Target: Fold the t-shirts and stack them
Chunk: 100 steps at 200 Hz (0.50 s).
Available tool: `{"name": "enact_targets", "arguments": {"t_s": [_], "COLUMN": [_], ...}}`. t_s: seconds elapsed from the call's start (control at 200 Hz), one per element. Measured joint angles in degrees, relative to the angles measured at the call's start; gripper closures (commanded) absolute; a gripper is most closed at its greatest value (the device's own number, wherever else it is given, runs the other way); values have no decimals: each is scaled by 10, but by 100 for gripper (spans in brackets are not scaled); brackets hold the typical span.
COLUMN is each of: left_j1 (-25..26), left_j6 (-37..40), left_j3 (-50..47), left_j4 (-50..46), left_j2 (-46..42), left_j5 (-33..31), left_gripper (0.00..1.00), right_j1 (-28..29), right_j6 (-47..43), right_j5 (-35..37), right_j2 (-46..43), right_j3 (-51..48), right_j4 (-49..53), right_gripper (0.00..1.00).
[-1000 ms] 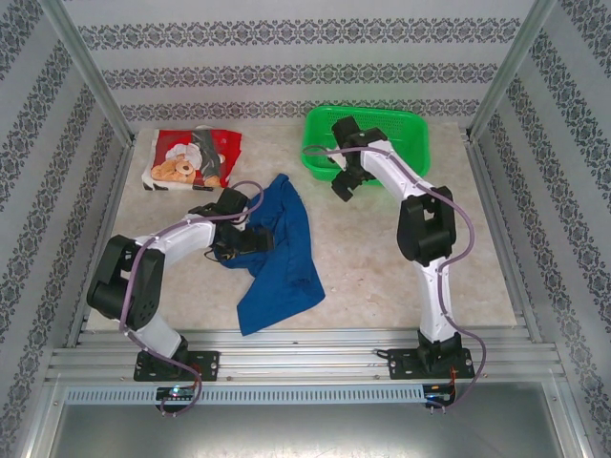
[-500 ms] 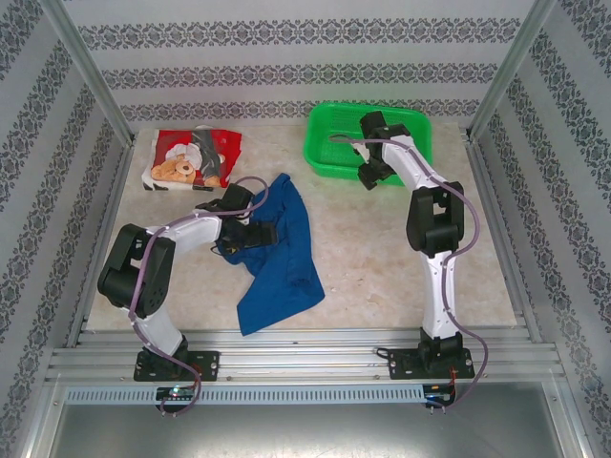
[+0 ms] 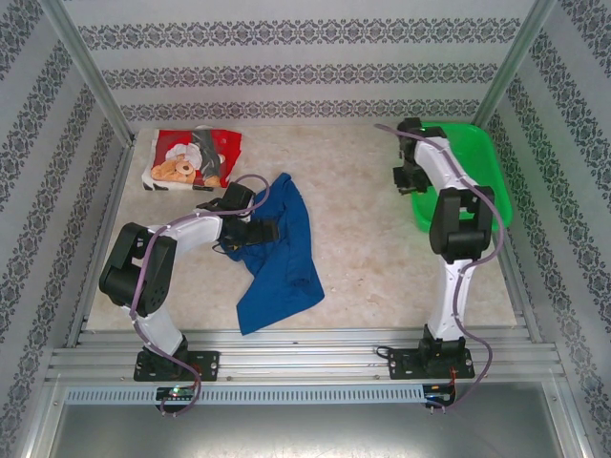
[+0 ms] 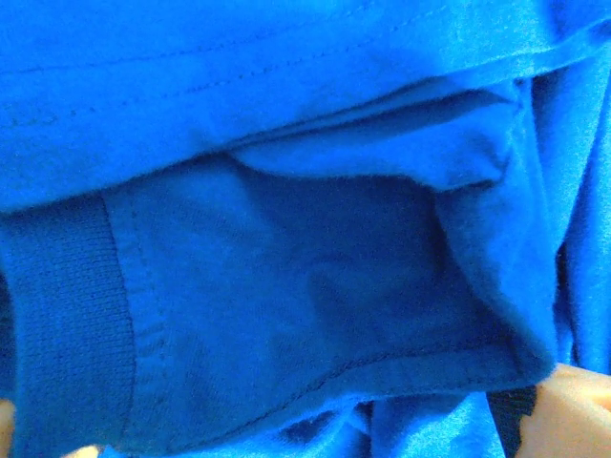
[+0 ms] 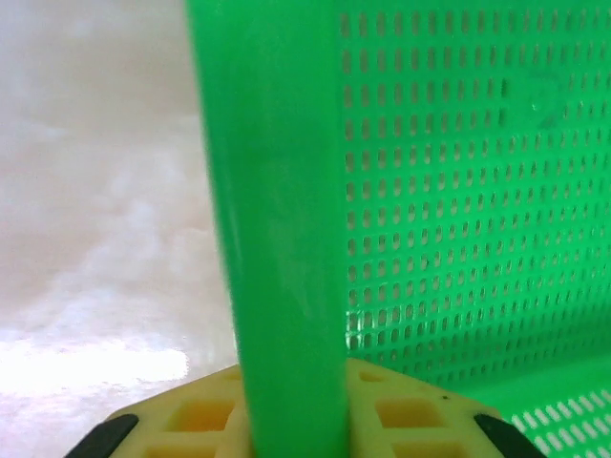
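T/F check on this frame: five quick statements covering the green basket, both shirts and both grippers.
1. The green mesh plastic basket sits at the right edge of the table. True.
2. The right gripper has the basket's rim between its fingers. True.
3. The royal-blue t-shirt lies neatly folded. False: it is unfolded and rumpled.
4. The red teddy-bear-print t-shirt is stacked on the blue one. False: it lies apart from it, at the far left corner.
5. The left gripper hangs over the basket. False: it is at the blue t-shirt, jaws open.
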State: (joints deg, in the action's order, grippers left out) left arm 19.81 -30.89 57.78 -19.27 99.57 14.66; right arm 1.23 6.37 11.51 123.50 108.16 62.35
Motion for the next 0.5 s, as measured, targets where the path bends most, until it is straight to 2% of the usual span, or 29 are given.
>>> {"name": "enact_targets", "arguments": {"t_s": [0.1, 0.125, 0.17, 0.24, 0.385, 0.5], "left_j1": [0, 0, 0, 0, 0, 0], "left_j6": [0, 0, 0, 2, 2, 12], "left_j3": [0, 0, 0, 0, -1, 16], "left_j4": [5, 5, 5, 5, -2, -54], "left_j2": [0, 0, 0, 0, -17, -80], "left_j5": [2, 2, 3, 3, 8, 6], "left_gripper": [0, 0, 0, 1, 0, 0], "right_j1": [-22, -23, -23, -21, -5, 32], "right_j6": [17, 17, 23, 23, 24, 37], "right_j5": [0, 0, -2, -7, -33, -68], "right_j2": [-1, 0, 4, 12, -4, -78], "right_j3": [2, 5, 12, 33, 34, -26], "right_j4": [5, 7, 12, 20, 15, -7], "right_gripper": [76, 68, 46, 34, 21, 19]}}
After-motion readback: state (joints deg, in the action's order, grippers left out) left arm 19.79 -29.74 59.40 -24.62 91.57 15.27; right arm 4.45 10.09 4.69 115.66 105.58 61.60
